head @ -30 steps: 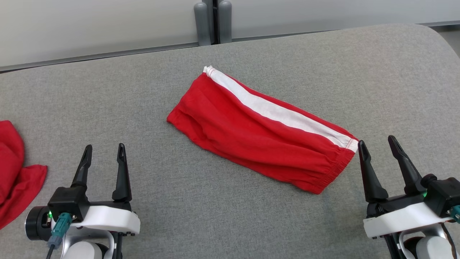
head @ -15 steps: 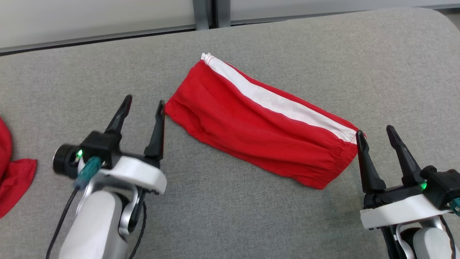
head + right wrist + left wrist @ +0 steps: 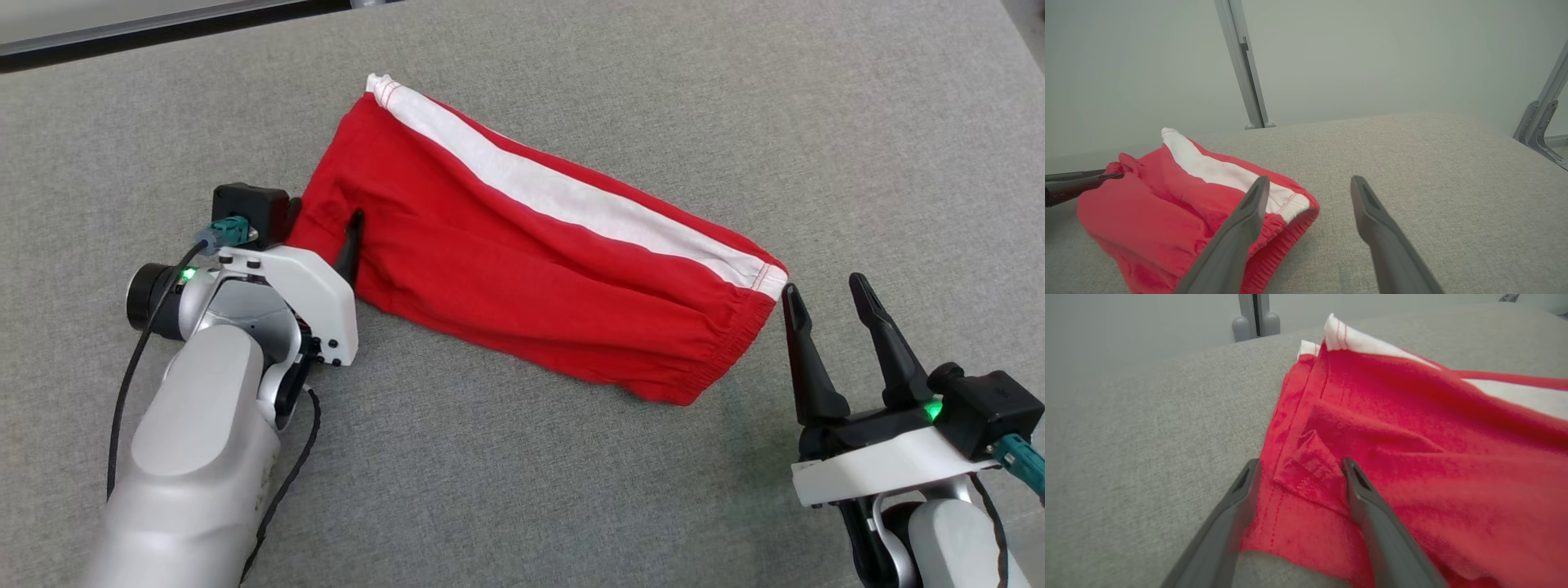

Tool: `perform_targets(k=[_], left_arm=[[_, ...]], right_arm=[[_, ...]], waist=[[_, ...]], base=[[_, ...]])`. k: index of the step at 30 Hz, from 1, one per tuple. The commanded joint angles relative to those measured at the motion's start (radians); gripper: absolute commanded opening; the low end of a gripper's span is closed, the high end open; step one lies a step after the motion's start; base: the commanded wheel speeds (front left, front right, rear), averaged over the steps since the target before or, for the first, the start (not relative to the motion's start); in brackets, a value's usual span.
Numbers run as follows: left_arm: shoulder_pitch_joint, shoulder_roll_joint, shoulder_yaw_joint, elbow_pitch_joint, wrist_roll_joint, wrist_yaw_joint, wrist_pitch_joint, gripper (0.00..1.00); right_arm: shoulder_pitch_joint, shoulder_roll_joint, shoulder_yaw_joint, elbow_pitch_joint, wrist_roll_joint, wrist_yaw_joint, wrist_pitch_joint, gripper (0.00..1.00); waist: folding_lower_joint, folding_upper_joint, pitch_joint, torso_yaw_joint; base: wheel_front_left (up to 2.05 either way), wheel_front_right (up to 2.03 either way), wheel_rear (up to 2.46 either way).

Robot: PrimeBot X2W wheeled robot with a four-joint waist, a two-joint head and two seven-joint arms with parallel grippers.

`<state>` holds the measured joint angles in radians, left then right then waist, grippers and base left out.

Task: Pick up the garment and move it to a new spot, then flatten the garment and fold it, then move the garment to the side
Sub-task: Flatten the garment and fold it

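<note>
The left gripper (image 3: pixel 325 219) has its jaws apart, straddling the left end of the garment (image 3: pixel 522 261). In the left wrist view the two fingers (image 3: pixel 1237 498) of this gripper (image 3: pixel 1301 463) stand on either side of a small raised fold of red cloth at the stitched hem, not pressed together on it. The right gripper (image 3: pixel 823 286) also has its jaws apart with nothing between them; its left finger (image 3: pixel 804 359) is just beside the garment's near right corner, where the gathered waistband meets the white stripe (image 3: pixel 571 200). The garment, red with that white stripe along its far edge, lies mostly flat and slantwise on the grey fabric surface (image 3: pixel 571 490), running from far left to near right between the two grippers.
</note>
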<state>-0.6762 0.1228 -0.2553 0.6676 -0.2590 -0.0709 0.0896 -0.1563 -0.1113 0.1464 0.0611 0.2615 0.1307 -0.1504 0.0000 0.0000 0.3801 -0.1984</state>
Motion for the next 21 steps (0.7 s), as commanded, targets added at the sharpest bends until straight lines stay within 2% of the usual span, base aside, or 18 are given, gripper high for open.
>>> perform_targets(k=[1, 3, 4, 5, 6, 7, 13, 21], left_arm=[[-0.028, 0.011, 0.008, 0.047, -0.011, 0.002, 0.014, 1.00], [-0.034, 0.010, 0.007, 0.094, -0.014, 0.006, 0.035, 1.00], [-0.032, 0.008, 0.004, 0.114, -0.019, 0.005, 0.047, 0.65], [-0.029, 0.007, 0.000, 0.130, -0.019, 0.003, 0.060, 0.48], [-0.026, 0.005, -0.003, 0.141, -0.022, -0.001, 0.067, 0.38], [-0.023, 0.003, -0.005, 0.152, -0.025, -0.002, 0.074, 0.00], [0.019, -0.002, -0.013, 0.164, -0.037, 0.000, 0.067, 0.00], [0.150, -0.009, 0.018, 0.093, -0.077, 0.037, -0.012, 0.00]], right_arm=[[-0.015, 0.001, 0.003, 0.009, 0.009, 0.000, -0.010, 1.00], [-0.016, 0.001, 0.003, 0.016, 0.011, 0.000, -0.014, 1.00], [-0.017, 0.002, 0.001, 0.018, 0.013, 0.000, -0.014, 1.00], [-0.019, 0.002, 0.000, 0.019, 0.013, 0.000, -0.015, 1.00], [-0.022, 0.003, -0.001, 0.021, 0.014, 0.000, -0.014, 1.00], [-0.024, 0.003, -0.001, 0.021, 0.016, 0.000, -0.014, 1.00], [-0.030, 0.000, 0.003, 0.027, 0.020, 0.000, -0.013, 1.00], [-0.015, -0.008, -0.001, 0.025, 0.030, 0.000, -0.004, 1.00]], waist=[[0.0000, 0.0000, 0.006, -0.007], [0.0000, 0.0000, 0.006, -0.006], [0.0000, 0.0000, 0.005, -0.005], [0.0000, 0.0000, 0.006, -0.002], [0.0000, 0.0000, 0.005, 0.000], [0.0000, 0.0000, 0.003, 0.003], [0.0000, 0.0000, -0.005, 0.027], [0.0000, 0.0000, -0.035, 0.068]], base=[[0.00, 0.00, 0.00], [0.00, 0.00, 0.00], [0.00, 0.00, 0.00], [0.00, 0.00, 0.00], [0.00, 0.00, 0.00], [0.00, 0.00, 0.00], [0.00, 0.00, 0.00], [0.00, 0.00, 0.00]])
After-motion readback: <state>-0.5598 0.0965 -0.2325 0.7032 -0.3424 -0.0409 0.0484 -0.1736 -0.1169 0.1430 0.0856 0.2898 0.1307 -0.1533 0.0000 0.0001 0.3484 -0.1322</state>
